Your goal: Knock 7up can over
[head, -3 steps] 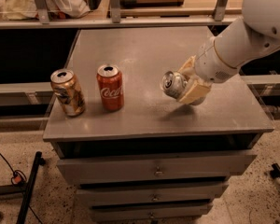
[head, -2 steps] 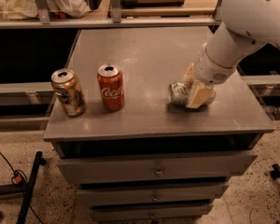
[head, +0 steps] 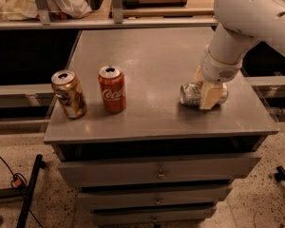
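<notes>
The 7up can [head: 189,95], silver-grey, lies on its side on the right part of the grey cabinet top [head: 152,56], its top end pointing left. My gripper [head: 204,92] reaches down from the white arm [head: 247,18] and straddles the can's middle. One beige finger [head: 209,96] is in front of the can and the other is behind it, the two spreading apart. The can's right end shows just past the front finger.
A red Coca-Cola can [head: 112,88] and a gold-and-brown patterned can [head: 69,93] stand upright at the front left. The cabinet's right edge is some way to the right of my gripper. Drawers sit below the top. A shelf with clutter runs behind.
My gripper has carried the tilted can down and to the right. The can now lies flat on the cabinet top. The two other cans have not moved.
</notes>
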{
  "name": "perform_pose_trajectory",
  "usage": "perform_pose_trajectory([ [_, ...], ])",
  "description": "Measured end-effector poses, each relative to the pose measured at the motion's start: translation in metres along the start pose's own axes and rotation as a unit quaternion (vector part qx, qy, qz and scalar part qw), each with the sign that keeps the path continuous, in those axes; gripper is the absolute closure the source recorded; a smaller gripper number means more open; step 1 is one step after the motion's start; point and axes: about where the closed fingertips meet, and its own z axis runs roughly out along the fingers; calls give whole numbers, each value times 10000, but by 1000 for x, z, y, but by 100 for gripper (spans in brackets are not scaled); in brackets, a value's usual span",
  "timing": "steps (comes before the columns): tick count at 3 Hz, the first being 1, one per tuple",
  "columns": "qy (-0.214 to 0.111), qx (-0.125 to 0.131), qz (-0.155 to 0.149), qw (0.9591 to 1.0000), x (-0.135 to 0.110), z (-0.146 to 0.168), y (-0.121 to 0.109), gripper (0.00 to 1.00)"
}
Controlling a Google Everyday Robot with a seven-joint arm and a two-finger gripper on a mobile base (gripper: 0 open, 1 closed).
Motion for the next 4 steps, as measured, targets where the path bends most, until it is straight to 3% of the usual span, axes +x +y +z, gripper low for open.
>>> perform_pose_trajectory([
  [1,1,-1,-1,10000,0,0,1,13],
  [2,1,-1,-4,10000,0,0,1,0],
  [3,308,-135,-50,9994,5,-13,4,0],
  [4,308,-135,-50,9994,5,-13,4,0],
])
